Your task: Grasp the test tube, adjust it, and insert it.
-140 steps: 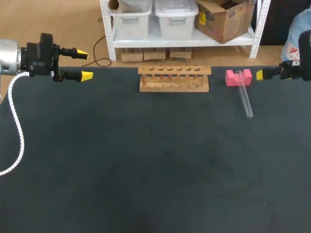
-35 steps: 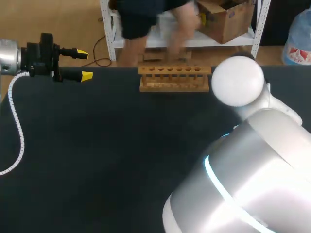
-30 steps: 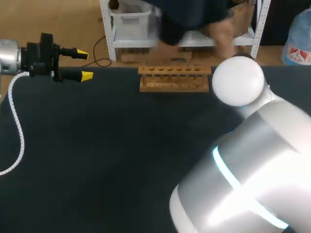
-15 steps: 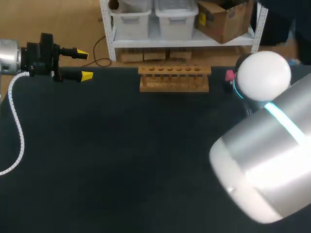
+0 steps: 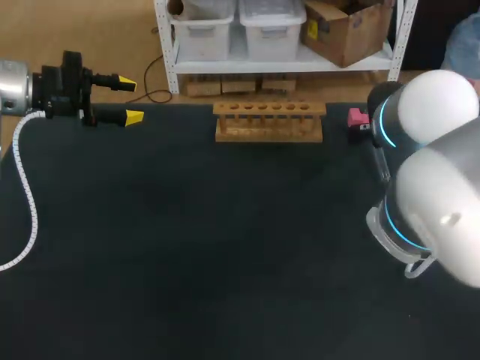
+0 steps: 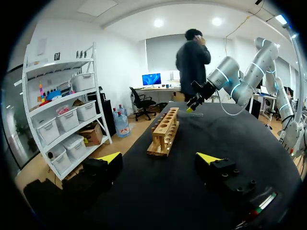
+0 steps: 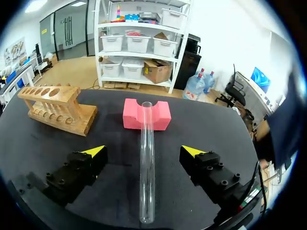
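Right wrist view tells most of the story: the test tube (image 7: 146, 163) lies flat between the fingers of the right gripper (image 7: 144, 151), running straight out toward 12 o'clock. Its open mouth rests in the notch of the pink block (image 7: 146, 115). I'd guess the block is there to prop that end off the table (image 5: 187, 247) so the fingers can get around the glass. The jaws are wide apart, one yellow tip either side of the tube with a clear gap on both, so nothing is gripped yet. My read is that closing on the tube is the step in hand. The wooden rack (image 7: 55, 109) sits off at about 10 o'clock from that gripper, and every hole I can see in it is empty. The tube looks empty too. In the head view the rack is at 12 o'clock on the table, with the block just beside it toward 1 o'clock. The right arm (image 5: 427, 165) covers most of the 3 o'clock side and hides its own gripper. The left gripper (image 5: 129, 99) hangs at 10 o'clock, well apart from everything, jaws spread and holding nothing, probably parked for the adjusting part.
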{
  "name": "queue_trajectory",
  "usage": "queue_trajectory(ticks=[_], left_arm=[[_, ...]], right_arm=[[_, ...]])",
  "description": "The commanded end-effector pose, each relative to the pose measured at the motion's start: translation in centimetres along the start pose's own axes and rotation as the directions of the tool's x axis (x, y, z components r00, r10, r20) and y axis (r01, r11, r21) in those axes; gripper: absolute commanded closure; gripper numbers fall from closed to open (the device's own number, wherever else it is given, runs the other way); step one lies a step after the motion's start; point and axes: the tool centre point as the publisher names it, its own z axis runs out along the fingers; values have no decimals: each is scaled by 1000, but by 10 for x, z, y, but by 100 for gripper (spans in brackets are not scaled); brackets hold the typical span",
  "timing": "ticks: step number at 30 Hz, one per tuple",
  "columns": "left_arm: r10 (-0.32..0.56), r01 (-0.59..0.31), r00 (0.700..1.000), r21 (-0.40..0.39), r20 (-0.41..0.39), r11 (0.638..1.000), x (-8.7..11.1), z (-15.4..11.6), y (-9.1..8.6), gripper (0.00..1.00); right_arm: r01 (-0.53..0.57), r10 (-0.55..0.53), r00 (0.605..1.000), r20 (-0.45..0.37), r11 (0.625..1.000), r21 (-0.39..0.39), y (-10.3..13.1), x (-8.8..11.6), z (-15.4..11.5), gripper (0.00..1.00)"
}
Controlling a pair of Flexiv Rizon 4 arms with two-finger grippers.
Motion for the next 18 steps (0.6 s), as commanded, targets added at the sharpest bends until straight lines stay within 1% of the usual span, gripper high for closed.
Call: queue_trajectory(ticks=[1,18], left_arm=[[2,-2,1000,-3,2,1000,1,0,-1,0],[2,-2,1000,-3,2,1000,1,0,-1,0]], right_arm=[[8,-10,1000,-15,991,-133,-3,-2,6,0],[-1,-8,998,-57,986,-166,0,5,20,0]])
